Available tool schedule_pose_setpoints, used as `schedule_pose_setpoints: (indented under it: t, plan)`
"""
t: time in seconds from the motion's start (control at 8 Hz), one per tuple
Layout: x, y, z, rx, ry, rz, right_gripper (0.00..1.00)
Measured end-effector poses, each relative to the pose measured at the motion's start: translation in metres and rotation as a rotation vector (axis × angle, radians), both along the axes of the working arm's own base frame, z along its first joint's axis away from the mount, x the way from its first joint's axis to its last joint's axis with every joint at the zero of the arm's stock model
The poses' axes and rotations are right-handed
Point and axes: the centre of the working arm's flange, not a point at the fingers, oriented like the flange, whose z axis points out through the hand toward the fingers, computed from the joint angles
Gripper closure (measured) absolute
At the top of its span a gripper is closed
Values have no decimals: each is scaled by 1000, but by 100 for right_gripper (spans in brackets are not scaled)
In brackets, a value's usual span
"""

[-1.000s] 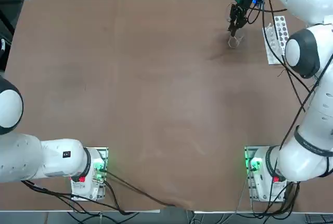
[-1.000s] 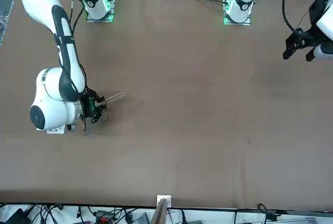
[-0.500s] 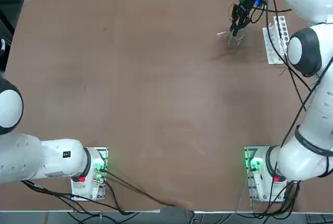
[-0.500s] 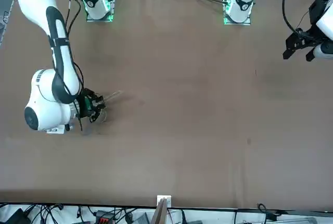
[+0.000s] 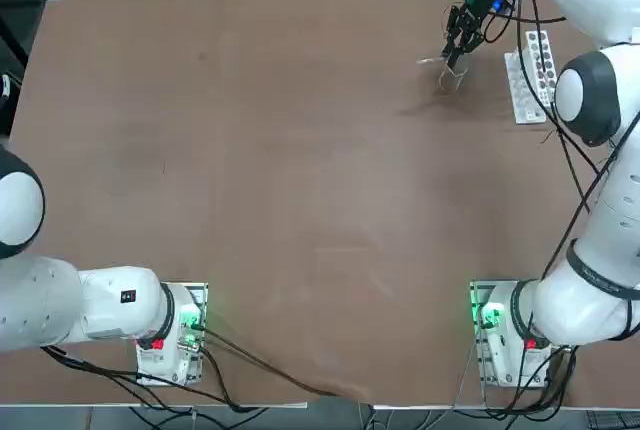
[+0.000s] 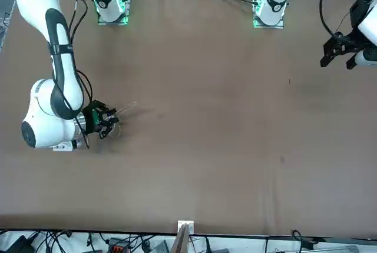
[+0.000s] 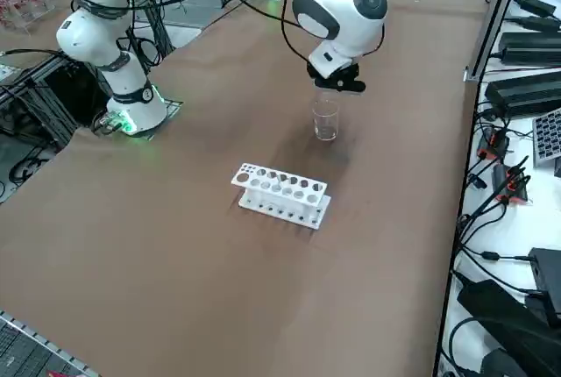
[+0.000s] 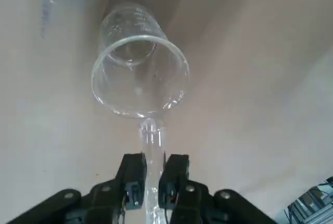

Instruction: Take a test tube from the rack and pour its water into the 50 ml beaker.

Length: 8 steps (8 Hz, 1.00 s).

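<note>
Pinching the test tube (image 8: 150, 146) between its two fingers, the right gripper (image 8: 152, 178) holds it tilted, the open mouth just over the near rim of the 50 ml beaker (image 8: 139, 67). The tube looks thin, smooth glass, likely light but brittle and slippery, so the sensible hold is on its barrel away from the mouth, firm enough to stop it sliding yet not crushing it; the fingers sit roughly there. The beaker, small and nearly see-through, probably tips easily if the tube's lip knocks it. The wrist view alone shows the grip and the tube-to-rim alignment; whether water is flowing cannot be told there. The top view places the right gripper (image 5: 458, 42) at the far right part of the table, just beside the rack (image 5: 531, 76), with the tube reaching from the gripper over the beaker. The right side view shows the beaker (image 7: 326, 120) standing upright beneath the gripper, apart from the white rack (image 7: 282, 195), whose holes look empty. The front view shows only the tube's slant (image 6: 125, 109).
</note>
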Motion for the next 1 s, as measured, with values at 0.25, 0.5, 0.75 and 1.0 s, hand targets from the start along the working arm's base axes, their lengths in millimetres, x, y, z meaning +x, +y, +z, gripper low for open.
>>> schedule_pose_setpoints:
  t: [0.25,0.5,0.75,1.0]
  plan:
    - [0,0,-4,0,6,1,81]
    - [0,0,-4,-3,6,2,81]
    - [3,-2,6,-80,6,-15,81]
    - [9,-3,31,-248,-5,-54,81]
